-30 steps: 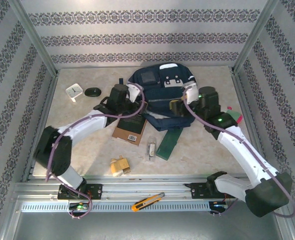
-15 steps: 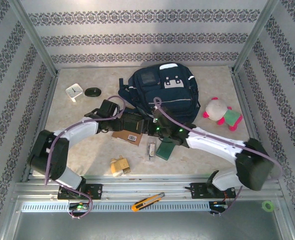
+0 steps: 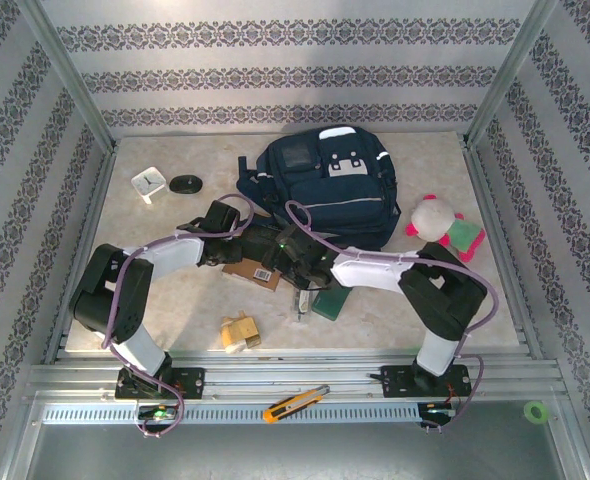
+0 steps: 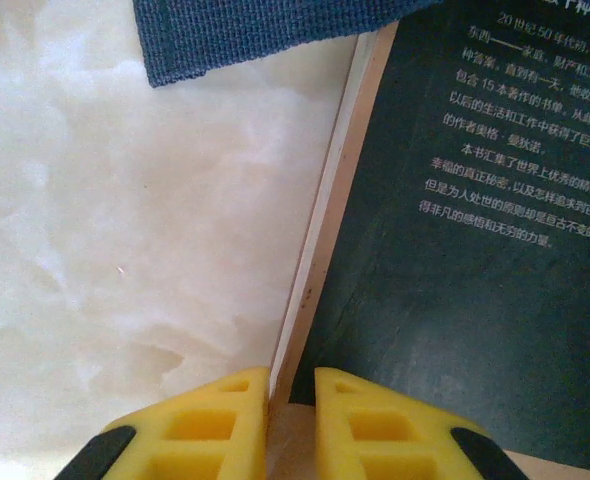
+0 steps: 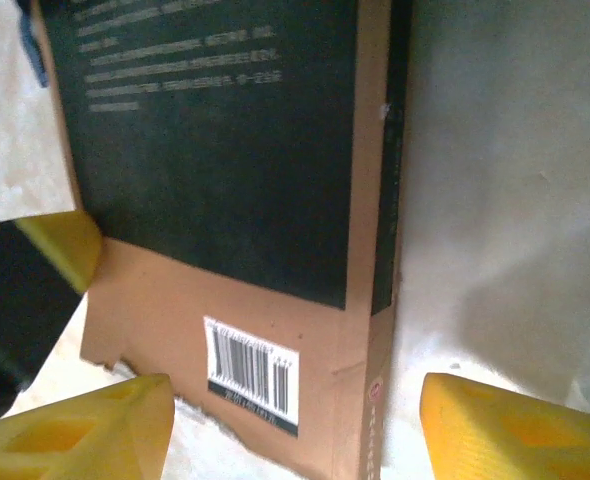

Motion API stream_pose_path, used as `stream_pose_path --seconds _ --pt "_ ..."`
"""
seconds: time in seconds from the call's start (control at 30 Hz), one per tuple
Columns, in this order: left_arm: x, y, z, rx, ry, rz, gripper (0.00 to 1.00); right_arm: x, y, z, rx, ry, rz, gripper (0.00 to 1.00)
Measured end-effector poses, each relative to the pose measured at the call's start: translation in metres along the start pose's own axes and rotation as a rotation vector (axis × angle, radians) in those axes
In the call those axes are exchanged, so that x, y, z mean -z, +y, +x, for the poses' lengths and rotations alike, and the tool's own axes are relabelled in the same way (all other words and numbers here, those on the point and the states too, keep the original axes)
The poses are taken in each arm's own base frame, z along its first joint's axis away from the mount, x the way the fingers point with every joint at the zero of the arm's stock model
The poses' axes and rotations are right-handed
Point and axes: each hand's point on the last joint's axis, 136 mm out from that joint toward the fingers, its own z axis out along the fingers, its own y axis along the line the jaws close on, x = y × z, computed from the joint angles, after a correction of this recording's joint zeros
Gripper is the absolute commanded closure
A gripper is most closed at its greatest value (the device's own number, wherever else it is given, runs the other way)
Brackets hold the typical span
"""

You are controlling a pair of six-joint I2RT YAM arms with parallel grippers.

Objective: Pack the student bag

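Student bag (image 3: 325, 195) lies on the tabletop (image 3: 185, 300) just behind the book (image 3: 260, 270). It looks soft and floppy, probably best gripped at its opening rim or a strap. The left hand (image 4: 292, 382) pinches the book's edge; the right hand (image 5: 295, 405) gapes across its spine end. The right wrist view shows the barcode (image 5: 250, 375), the top view the whole bag.

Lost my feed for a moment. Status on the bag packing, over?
Left gripper pinching book edge; right gripper open over it. Student bag behind, book not in. Strap near book corner.
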Motion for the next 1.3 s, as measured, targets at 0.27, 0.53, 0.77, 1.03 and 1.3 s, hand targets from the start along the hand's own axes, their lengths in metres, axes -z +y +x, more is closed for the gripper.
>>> stream_pose_path --seconds 0.27,0.53,0.77,1.03,1.3 --pt "-0.002 0.001 -0.001 0.054 -0.019 0.027 0.87 -0.022 0.002 -0.002 -0.081 0.028 -0.038 0.44" --pt "-0.007 0.003 -0.015 0.100 -0.070 0.039 0.87 -0.031 0.034 -0.014 -0.030 0.034 -0.255 0.46" --pt "-0.007 0.005 -0.018 0.109 -0.083 0.038 0.87 -0.019 0.075 -0.029 0.008 -0.017 -0.448 0.63" --pt "0.002 0.012 -0.011 0.129 -0.070 0.004 0.61 -0.022 0.052 -0.022 0.011 -0.004 -0.345 1.00" --pt "0.086 0.000 -0.039 0.124 -0.203 0.071 0.37 0.061 0.090 0.025 0.418 -0.003 -0.473 1.00"
